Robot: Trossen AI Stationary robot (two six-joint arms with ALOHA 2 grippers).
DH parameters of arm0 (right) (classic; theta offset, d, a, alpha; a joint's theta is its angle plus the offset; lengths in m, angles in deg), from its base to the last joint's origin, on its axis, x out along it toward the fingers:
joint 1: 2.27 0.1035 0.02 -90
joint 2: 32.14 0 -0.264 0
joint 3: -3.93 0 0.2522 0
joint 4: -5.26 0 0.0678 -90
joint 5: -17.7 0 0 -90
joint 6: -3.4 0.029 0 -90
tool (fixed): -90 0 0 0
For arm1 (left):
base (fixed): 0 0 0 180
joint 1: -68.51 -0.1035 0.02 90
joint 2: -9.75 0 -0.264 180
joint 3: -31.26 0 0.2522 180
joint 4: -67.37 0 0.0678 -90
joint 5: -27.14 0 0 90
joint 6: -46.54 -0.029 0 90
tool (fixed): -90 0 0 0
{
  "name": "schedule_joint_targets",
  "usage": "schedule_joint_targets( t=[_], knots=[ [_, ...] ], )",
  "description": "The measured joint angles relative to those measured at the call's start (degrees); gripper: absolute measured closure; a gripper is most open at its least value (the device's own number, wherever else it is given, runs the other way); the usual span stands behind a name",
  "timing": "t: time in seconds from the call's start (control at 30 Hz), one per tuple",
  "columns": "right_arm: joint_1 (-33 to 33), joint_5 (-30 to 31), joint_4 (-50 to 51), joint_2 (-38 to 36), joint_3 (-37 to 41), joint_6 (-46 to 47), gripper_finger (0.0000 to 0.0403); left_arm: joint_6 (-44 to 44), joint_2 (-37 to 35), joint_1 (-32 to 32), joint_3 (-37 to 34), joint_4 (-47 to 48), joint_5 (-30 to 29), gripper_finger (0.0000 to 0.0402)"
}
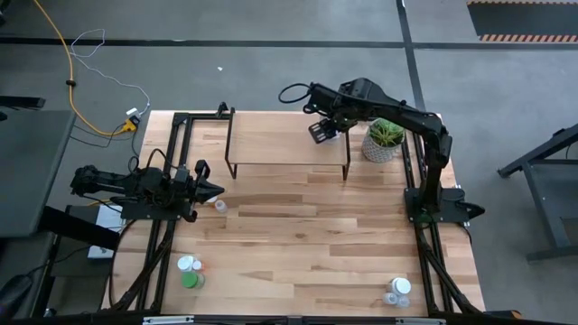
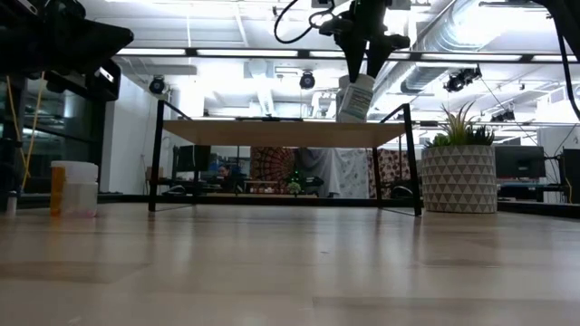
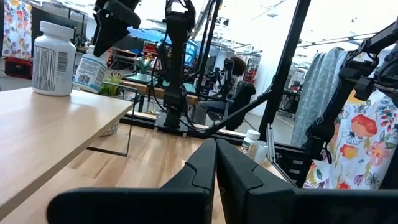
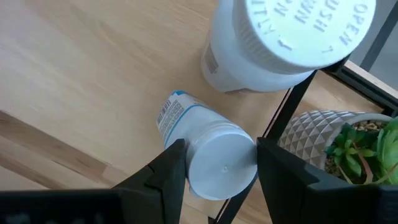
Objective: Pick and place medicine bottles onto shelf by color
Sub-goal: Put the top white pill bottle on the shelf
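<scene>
held bottle (image 4: 205, 146): in the right wrist view its cap end sits between the dark fingers, which cover both sides of it.
bottle on shelf (image 4: 283, 40): cut off by the top edge of the right wrist view.
label print (image 3: 48, 62): too small to read in the left wrist view.
bottles at lower right (image 1: 397, 292): too small in the high view to count or tell apart.
plant pot (image 4: 314, 134): partly behind a finger at lower right.

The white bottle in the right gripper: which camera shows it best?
The right wrist view: the white bottle fills the frame between the gripper's fingers. The low view shows it tilted above the shelf; the left wrist view, distant; the high view hides it.
</scene>
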Motion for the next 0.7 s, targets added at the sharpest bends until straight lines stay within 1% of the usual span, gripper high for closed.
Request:
schedule_joint_targets(
  t=[0.3,0.4,0.7],
  knots=[
    [-0.3,0.8,0.0,0.0,0.0,-0.4,0.0248,0.2,0.0,0.0,0.0,0.0,0.8,0.0398],
    [-0.3,-0.4,0.0,0.0,0.0,-0.4,0.0248,0.2,0.0,0.0,0.0,0.0,2.1,0.0398],
    [-0.3,-2.1,0.0,0.8,0.0,-1.1,0.0241,0.1,0.0,0.0,0.0,0.0,2.1,0.0398]
  ],
)
